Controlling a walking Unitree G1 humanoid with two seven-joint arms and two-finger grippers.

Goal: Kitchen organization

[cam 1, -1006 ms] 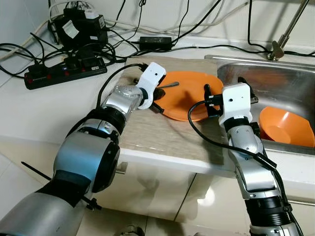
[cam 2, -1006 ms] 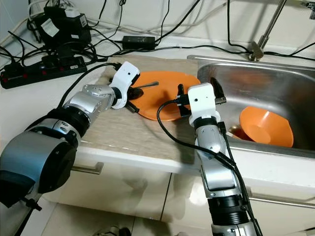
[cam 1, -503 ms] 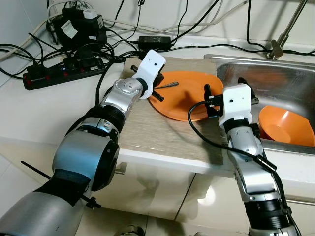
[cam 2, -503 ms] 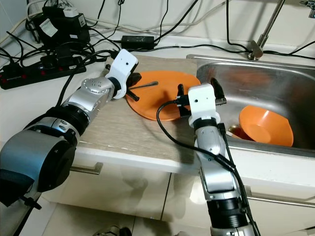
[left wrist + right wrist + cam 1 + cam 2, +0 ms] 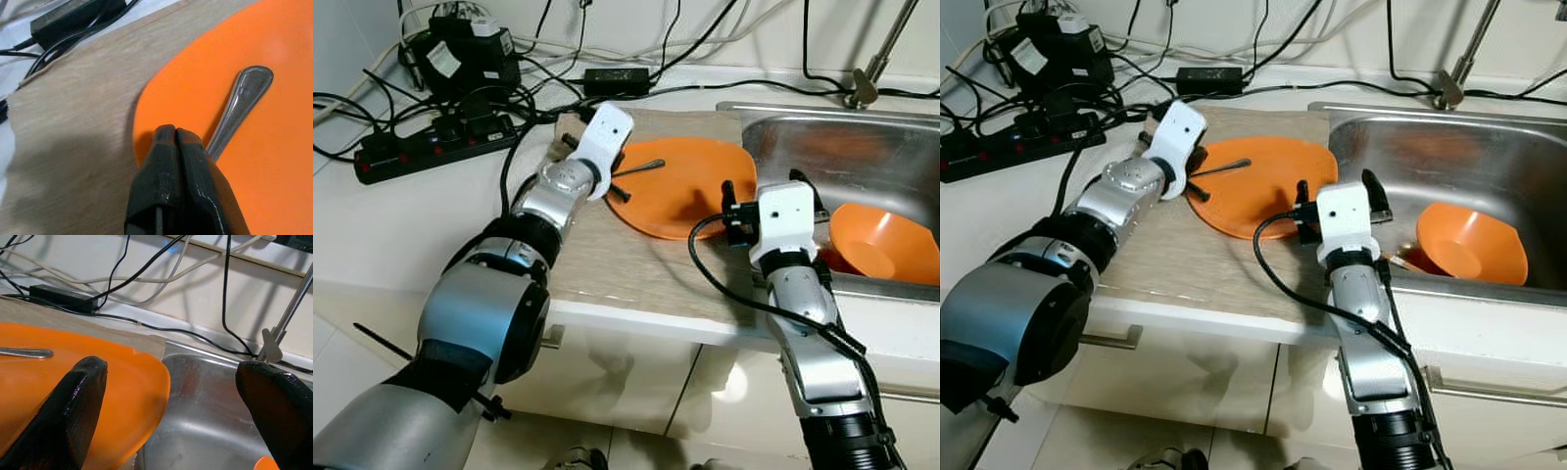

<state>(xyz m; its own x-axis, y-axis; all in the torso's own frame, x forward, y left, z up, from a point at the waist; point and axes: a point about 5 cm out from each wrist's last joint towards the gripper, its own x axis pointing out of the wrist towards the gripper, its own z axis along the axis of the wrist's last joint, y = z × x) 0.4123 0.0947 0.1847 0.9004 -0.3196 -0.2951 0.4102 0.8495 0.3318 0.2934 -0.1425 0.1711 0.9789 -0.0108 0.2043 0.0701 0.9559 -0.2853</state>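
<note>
Centre of the left eye view: orange plate (image 5: 680, 196) lying on a beige mat (image 5: 636, 259) that covers the counter, its right rim reaching the edge of the steel sink (image 5: 803, 147). On the plate's upper left part, a metal spoon (image 5: 641, 168), handle pointing toward the upper right. Left gripper (image 5: 597, 166) at the plate's left rim, upper centre of the frame, fingers pressed together with no gap in the left wrist view, tips at the rim just beside the spoon handle (image 5: 239, 105); cannot tell whether clenched on anything. Right gripper (image 5: 771, 191) right of centre, over the plate's right rim where mat meets sink, fingers (image 5: 73, 406) spread wide apart and empty, one over the plate and the other over the sink basin. Inside the sink, at the right edge of the frame, an orange bowl (image 5: 881, 245) tipped on its side. Upper left: black power strip (image 5: 431, 152) and a tangle of black cables (image 5: 509, 88) on the white counter. Top right: faucet base (image 5: 862, 93) behind the sink.
</note>
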